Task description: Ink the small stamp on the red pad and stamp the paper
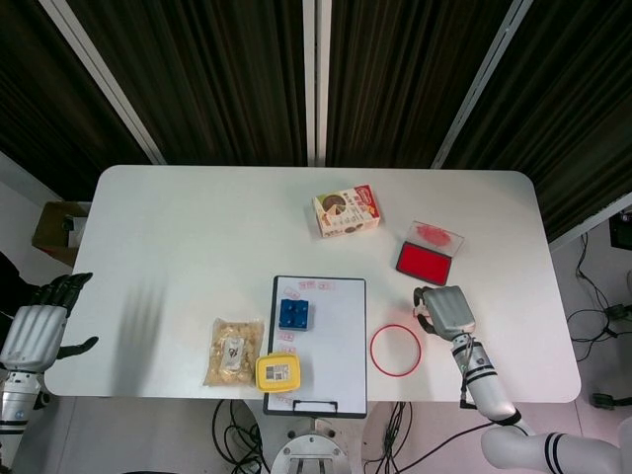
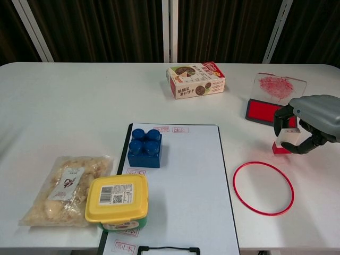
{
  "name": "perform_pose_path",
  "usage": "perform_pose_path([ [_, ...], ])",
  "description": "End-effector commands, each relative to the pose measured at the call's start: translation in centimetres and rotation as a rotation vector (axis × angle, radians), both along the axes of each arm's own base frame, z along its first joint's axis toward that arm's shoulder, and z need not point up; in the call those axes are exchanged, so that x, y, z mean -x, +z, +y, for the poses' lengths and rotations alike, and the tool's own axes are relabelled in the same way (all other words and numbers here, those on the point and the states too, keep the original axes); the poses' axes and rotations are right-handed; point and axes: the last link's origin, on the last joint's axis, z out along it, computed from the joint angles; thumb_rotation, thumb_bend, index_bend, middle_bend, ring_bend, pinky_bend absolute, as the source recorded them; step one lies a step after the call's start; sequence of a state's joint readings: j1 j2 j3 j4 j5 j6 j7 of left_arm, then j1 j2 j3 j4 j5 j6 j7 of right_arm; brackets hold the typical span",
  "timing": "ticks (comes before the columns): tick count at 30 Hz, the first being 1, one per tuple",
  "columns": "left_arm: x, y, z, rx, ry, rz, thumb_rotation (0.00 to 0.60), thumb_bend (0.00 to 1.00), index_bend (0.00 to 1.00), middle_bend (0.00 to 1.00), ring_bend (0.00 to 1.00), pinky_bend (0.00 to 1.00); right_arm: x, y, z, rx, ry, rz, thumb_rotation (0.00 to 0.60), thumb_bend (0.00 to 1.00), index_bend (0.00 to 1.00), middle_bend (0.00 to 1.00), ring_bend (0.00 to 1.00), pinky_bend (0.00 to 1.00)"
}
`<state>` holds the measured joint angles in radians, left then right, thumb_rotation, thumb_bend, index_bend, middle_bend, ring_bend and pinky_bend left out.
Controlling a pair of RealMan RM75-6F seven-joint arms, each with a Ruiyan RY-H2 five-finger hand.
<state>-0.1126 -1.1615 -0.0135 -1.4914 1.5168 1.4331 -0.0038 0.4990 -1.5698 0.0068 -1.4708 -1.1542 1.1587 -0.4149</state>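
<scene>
Resting stamp (image 2: 283, 144) within right hand (image 2: 308, 122)

brightness: both views evenly and brightly lit; the white tabletop (image 1: 197, 227) reads near pure white.
light source: seems overhead and diffuse, lamp itself not seen.
shadows: soft and short under the things; a faint streaked grey shadow lies on the tabletop's left part in the head view.
glare: mild washout on the tabletop, no hard hotspots.
background: dark slatted wall, little detail.
sharpness: generally crisp; no evident motion blur.
distortion: slight wide-angle bending at the head view's edges.
</scene>
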Motion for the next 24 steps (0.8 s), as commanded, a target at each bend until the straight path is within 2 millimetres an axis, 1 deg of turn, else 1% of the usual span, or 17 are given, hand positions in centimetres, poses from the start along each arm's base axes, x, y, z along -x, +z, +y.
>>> perform_pose_path([
  [1, 0.05, 0.04, -0.01, 0.000, 0.001, 0.000, 0.600, 0.00, 0.11, 0.13, 0.12, 0.20, 0.04, -0.31, -0.07, -0.006, -0.002, 0.001, 0.600, 0.48, 0.97, 0.82, 0.91, 0.97],
  [5, 0.18, 0.06, -0.07, 0.005, 0.010, 0.000, 0.600, 0.00, 0.11, 0.13, 0.12, 0.20, 0.04, -0.57, -0.23, -0.009, -0.010, 0.008, 0.600, 0.46, 0.96, 0.81, 0.91, 0.97],
  [11, 0.22, 0.04, 0.00, 0.007, 0.013, -0.002, 0.600, 0.00, 0.11, 0.14, 0.12, 0.20, 0.04, -0.77, -0.21, -0.018, -0.010, 0.016, 0.600, 0.43, 0.91, 0.77, 0.91, 0.97],
  [19, 0.27, -0.02, -0.01, 0.008, 0.014, 0.002, 0.600, 0.00, 0.11, 0.14, 0.12, 0.20, -0.14, -0.95, -0.10, -0.030, -0.005, 0.011, 0.600, 0.39, 0.79, 0.66, 0.91, 0.97],
  [24, 0.27, 0.00, 0.00, 0.007, 0.017, 0.003, 0.600, 0.00, 0.11, 0.14, 0.12, 0.20, -0.12, -0.95, -0.06, -0.039, -0.008, 0.018, 0.600, 0.36, 0.69, 0.58, 0.91, 0.97],
])
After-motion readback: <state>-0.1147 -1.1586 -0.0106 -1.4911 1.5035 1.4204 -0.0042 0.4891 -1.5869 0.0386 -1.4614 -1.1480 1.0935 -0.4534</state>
